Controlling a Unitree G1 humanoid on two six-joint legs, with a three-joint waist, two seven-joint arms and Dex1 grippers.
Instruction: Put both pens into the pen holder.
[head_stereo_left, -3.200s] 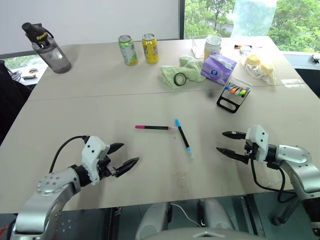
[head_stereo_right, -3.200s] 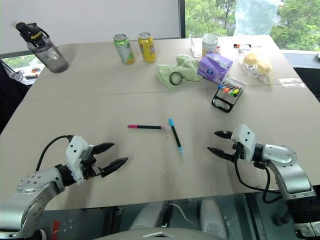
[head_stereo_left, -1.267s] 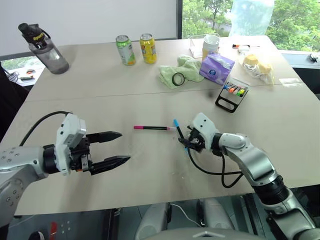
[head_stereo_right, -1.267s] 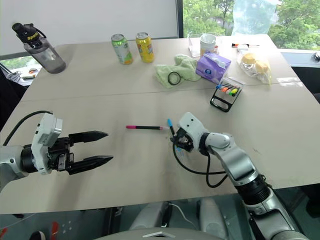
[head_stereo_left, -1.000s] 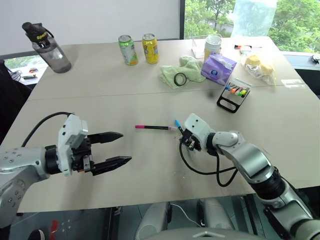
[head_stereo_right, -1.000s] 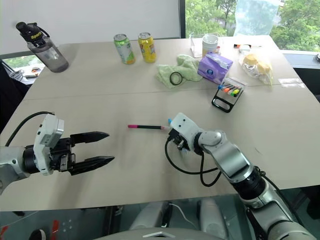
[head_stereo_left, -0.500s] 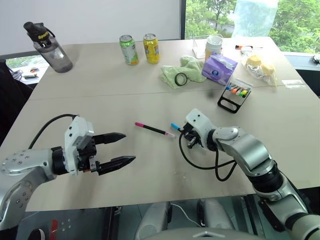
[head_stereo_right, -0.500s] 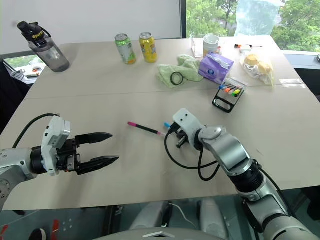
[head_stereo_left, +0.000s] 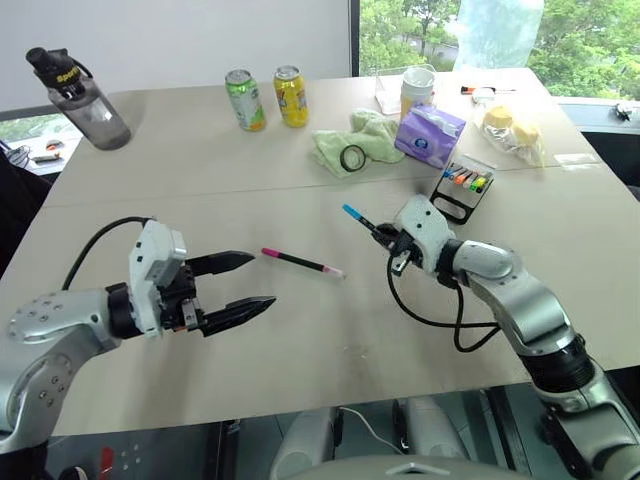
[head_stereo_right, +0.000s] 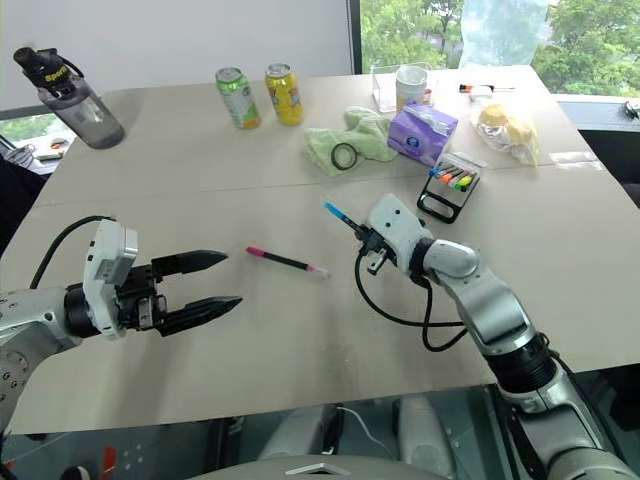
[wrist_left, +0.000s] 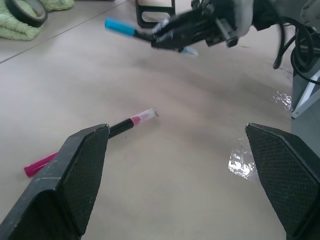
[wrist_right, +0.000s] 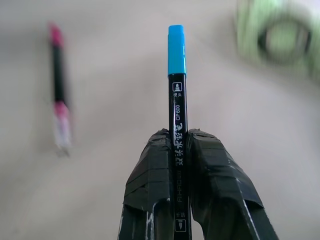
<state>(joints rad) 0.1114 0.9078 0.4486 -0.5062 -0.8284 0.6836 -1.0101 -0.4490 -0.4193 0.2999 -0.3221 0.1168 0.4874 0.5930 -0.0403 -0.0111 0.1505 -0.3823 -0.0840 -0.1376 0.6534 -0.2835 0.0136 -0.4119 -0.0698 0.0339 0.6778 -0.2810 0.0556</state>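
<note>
- While the right arm reaches across the middle of the table (head_stereo_left: 300, 330), its right gripper (head_stereo_left: 392, 241) is clamped on the blue-ended pen (head_stereo_left: 360, 220), which is off the tabletop with its blue cap slanting up toward the cans.
- From the right wrist view, that pen's barrel sits pinched between both black fingers (wrist_right: 150, 180).
- Lower on the near left, the left gripper (head_stereo_left: 247, 283) hovers over the table, pointing roughly level toward the centre, its fingers spread wide and holding nothing.
- Between the two grippers the pink-ended pen (head_stereo_left: 300, 262) lies flat on the table.
- Beyond the right gripper, the black pen holder (head_stereo_left: 463, 190) with coloured markers lies beside the purple tissue pack (head_stereo_left: 430, 135).
</note>
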